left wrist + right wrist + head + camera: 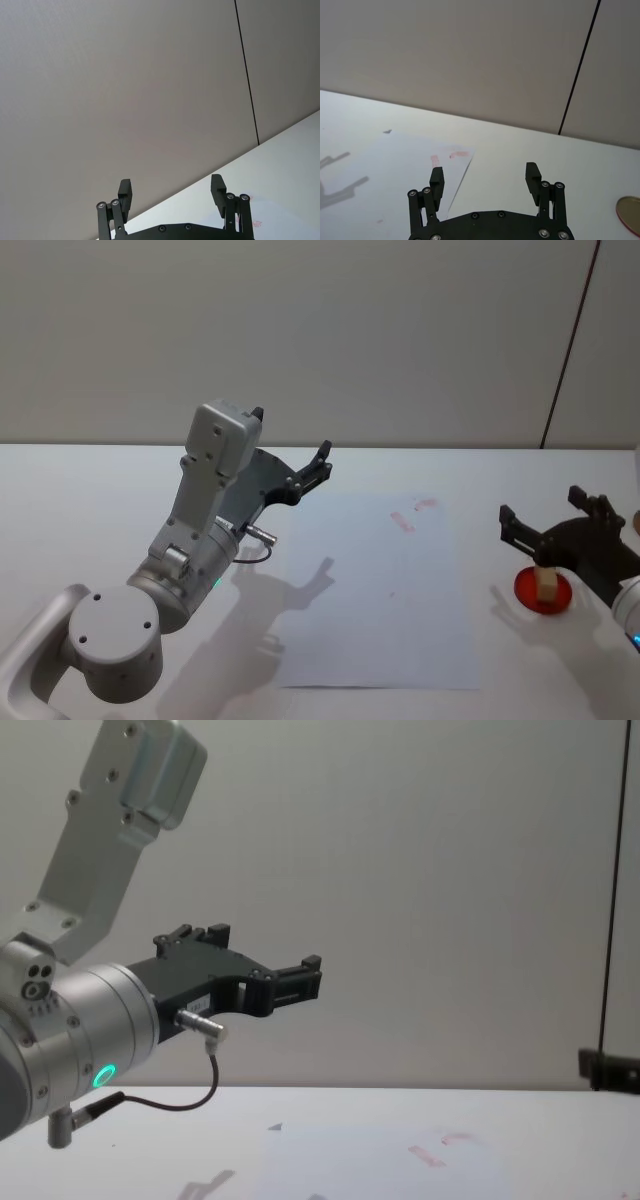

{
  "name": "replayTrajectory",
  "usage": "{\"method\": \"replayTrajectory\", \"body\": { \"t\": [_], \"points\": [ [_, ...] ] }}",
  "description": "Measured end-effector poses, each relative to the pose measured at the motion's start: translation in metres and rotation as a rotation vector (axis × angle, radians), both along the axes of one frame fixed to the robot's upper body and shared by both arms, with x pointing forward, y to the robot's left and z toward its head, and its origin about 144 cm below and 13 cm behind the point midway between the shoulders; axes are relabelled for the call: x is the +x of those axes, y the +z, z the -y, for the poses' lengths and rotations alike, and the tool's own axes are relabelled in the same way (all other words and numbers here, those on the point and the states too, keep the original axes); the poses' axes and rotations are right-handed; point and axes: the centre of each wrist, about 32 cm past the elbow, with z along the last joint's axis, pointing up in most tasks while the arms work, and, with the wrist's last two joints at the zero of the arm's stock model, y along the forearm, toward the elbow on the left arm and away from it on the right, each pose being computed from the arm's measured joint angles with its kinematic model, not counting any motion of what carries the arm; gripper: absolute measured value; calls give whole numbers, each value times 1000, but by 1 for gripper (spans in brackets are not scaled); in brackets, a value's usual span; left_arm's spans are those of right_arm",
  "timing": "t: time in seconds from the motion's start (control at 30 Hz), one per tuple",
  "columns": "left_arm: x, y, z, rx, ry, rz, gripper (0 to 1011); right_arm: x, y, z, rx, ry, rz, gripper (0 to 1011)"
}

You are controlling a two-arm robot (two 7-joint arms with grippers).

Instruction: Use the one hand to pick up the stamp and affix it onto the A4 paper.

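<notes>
- On the right side of the white table (pixel 100 490), the stamp (pixel 546 585) stands upright on a red round pad (pixel 524 596), just off the right edge of the A4 paper (pixel 370 600).
- The right gripper (pixel 543 508) hovers close by that pad, and its jaws are spread wide with nothing between them. The stamp sits nearer the robot than the fingertips.
- From the right wrist view, a separate round gold-brown object peeks in at the edge, with the paper's corner beyond one finger.
- The paper lies flat in the middle of the table, with red-pink marks (pixel 408 518) near its far end.
- Over on the left, the left gripper (pixel 171 184) is held up in the air near the sheet's far left corner. Its jaws are apart and empty, pointing towards the wall (pixel 125 90).
</notes>
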Motion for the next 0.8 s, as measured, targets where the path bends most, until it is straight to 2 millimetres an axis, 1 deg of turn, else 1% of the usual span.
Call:
{"method": "replayTrajectory", "body": {
  "t": [0.2, 0.8],
  "points": [
    [0, 0, 0, 0, 0, 0, 1003, 1, -4, -2, -28, -28, -51, 1001],
    [0, 0, 0, 0, 0, 0, 1003, 2, -12, -9, -98, -100, -101, 1001]
  ]
}}
